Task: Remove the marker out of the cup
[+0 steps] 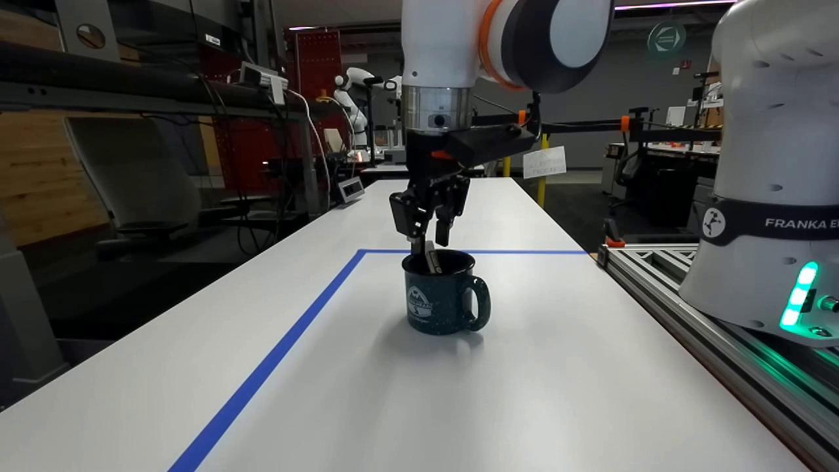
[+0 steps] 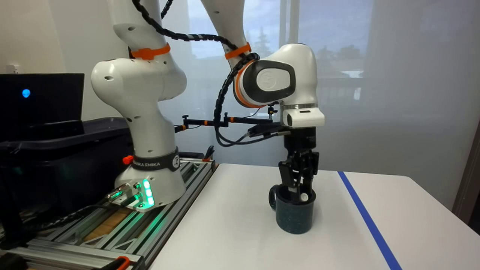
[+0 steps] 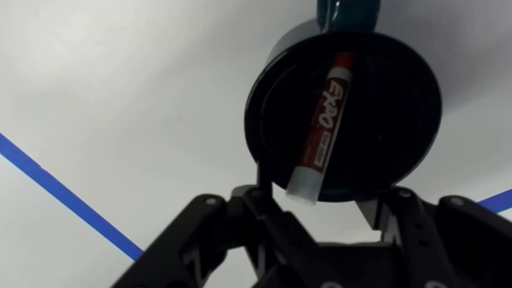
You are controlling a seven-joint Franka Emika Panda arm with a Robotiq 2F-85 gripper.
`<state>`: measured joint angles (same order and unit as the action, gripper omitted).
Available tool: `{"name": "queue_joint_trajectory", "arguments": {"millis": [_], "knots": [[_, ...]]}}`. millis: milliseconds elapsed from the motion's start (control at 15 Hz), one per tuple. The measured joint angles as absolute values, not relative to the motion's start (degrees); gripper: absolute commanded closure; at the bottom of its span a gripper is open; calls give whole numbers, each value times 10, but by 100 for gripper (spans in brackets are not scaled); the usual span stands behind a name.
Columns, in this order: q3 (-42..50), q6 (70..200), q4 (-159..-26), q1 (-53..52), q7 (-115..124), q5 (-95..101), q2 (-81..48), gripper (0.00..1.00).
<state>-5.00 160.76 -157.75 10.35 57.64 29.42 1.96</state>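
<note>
A white Franka arm point(image 2: 138, 82) arched and pointed straight down, its gripper point(image 1: 430, 244) spread apart at the rim of the dark cup point(image 1: 440, 298), where the red marker point(image 3: 323, 126) leaned inside, pale end uppermost in that gap.

Arm point(image 2: 144, 92) cased in white; joint cap point(image 2: 268, 80) rimmed in orange; black collar point(image 1: 773, 223) lettered FRANKA; base point(image 2: 168, 188) lit by green strip point(image 2: 148, 193); ribbed black cable point(image 2: 191, 37) secured by orange strap point(image 2: 238, 51); gripper point(image 1: 430, 238) finished in black.

Our jaws, parted, point downward; our wrist point(image 2: 303, 88) lies directly above them, our forearm point(image 2: 227, 18) slants higher, and our base point(image 2: 167, 187) stands well apart from them.
</note>
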Motion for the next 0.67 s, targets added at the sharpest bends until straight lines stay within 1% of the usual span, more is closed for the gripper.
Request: {"name": "queue_joint_trajectory", "arguments": {"millis": [133,200,333,467,533,667], "knots": [[-50,1620,-1577,103,587,314,12,48],[-50,1625,-1577,103,594,324,9,55],[-50,1631,-1577,103,604,341,4,75],[-50,1632,-1575,104,613,359,4,90],[-50,1632,-1574,104,618,367,4,100],[-50,1637,-1572,104,623,378,3,95]]}}
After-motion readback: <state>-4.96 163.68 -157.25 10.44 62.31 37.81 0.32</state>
